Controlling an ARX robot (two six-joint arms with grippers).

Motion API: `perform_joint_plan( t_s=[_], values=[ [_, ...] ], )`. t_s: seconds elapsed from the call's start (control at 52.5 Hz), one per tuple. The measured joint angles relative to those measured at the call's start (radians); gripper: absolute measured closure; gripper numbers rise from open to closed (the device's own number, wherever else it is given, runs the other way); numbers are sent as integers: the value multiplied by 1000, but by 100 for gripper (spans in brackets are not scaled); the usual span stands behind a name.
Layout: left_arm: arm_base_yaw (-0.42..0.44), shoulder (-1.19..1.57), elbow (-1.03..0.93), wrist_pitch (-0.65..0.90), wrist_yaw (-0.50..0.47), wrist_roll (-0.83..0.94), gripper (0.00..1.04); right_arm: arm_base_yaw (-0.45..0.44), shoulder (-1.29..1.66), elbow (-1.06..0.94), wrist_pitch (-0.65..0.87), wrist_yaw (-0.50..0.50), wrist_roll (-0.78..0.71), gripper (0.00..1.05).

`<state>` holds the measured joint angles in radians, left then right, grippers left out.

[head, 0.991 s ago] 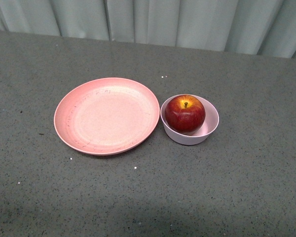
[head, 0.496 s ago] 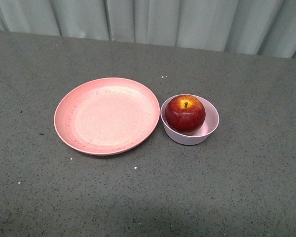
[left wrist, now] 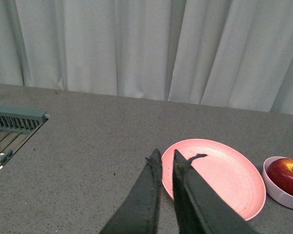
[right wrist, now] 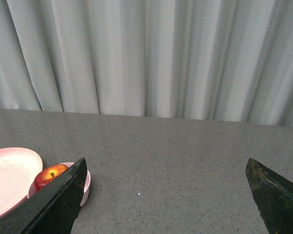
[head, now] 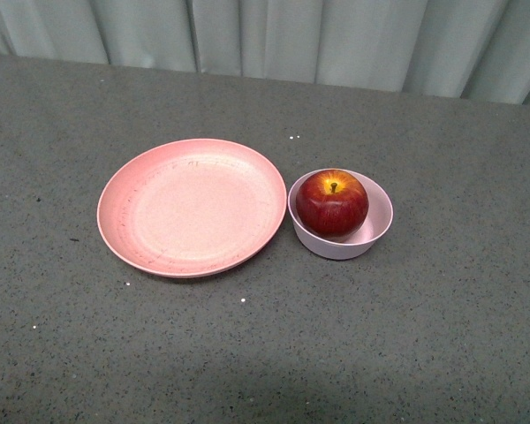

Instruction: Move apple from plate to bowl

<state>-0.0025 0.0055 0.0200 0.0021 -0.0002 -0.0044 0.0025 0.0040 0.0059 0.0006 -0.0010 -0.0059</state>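
Observation:
The dark red apple (head: 332, 202) sits upright inside the small pale pink bowl (head: 377, 221), stem up. The wide salmon-pink plate (head: 191, 206) lies bare just left of the bowl, almost touching it. Neither arm shows in the front view. In the left wrist view my left gripper (left wrist: 166, 158) is shut with nothing in it, held back from the near rim of the plate (left wrist: 224, 173), with the apple (left wrist: 288, 174) and bowl (left wrist: 276, 187) beyond. My right gripper (right wrist: 166, 163) is open wide and empty, well away from the apple (right wrist: 48, 175), bowl (right wrist: 86, 184) and plate (right wrist: 10, 170).
Everything rests on a grey speckled tabletop (head: 424, 336) backed by a pale curtain (head: 336, 35). A green slatted rack (left wrist: 14, 119) stands at the table's edge in the left wrist view.

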Motion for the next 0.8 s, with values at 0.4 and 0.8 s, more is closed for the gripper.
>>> perform_joint_plan(
  t_s=[0.4, 0.8],
  values=[
    [0, -1, 0, 0, 0, 0, 21, 0, 0, 0, 0, 0, 0, 9],
    [0, -1, 0, 0, 0, 1, 7, 0, 0, 0, 0, 0, 0, 9]
  ],
)
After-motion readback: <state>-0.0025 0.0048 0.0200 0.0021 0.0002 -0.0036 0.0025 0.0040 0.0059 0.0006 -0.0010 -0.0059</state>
